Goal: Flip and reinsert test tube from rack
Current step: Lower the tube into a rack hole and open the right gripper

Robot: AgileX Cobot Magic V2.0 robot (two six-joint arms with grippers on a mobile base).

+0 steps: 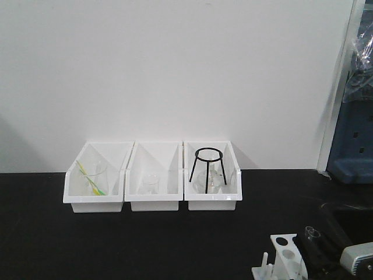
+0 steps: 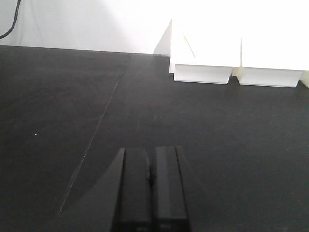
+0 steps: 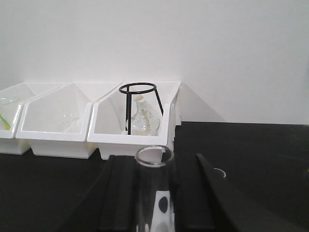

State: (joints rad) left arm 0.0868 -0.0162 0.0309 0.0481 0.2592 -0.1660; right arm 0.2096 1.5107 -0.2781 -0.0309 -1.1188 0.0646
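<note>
- At the near right corner of the front view, the rack (image 1: 284, 256) stands on the black table (image 1: 145, 245), only partly in frame; two round holes show on its white top and short upright pegs rise at its left side.
- Just right of the rack, the right gripper (image 1: 315, 245) holds the test tube (image 1: 312, 234) upright, open mouth up, with the glass rim clear of the rack's top.
- In the right wrist view the test tube (image 3: 154, 193) stands between the right gripper's (image 3: 155, 212) two black fingers (image 3: 120, 198), which press against it from either side; the tube is clear glass and looks empty.
- Whether the tube's bottom end sits in a hole or hangs above the rack cannot be told, since that part is cut off.
- The left gripper (image 2: 151, 193) hovers over bare black tabletop, its two dark fingers (image 2: 133, 188) pressed together with nothing between them; it does not appear in the front view.
- At the far side of the table, three white bins (image 1: 152, 201) stand in a row against the white wall (image 1: 175, 70), touching side by side.
- The left bin holds a clear beaker with yellow and green droppers (image 1: 90, 178); the middle one holds a small clear glass (image 1: 151, 184).
- The right bin holds a black tripod stand (image 1: 208, 166) with a glass flask (image 3: 143, 121) beneath its ring.
</note>
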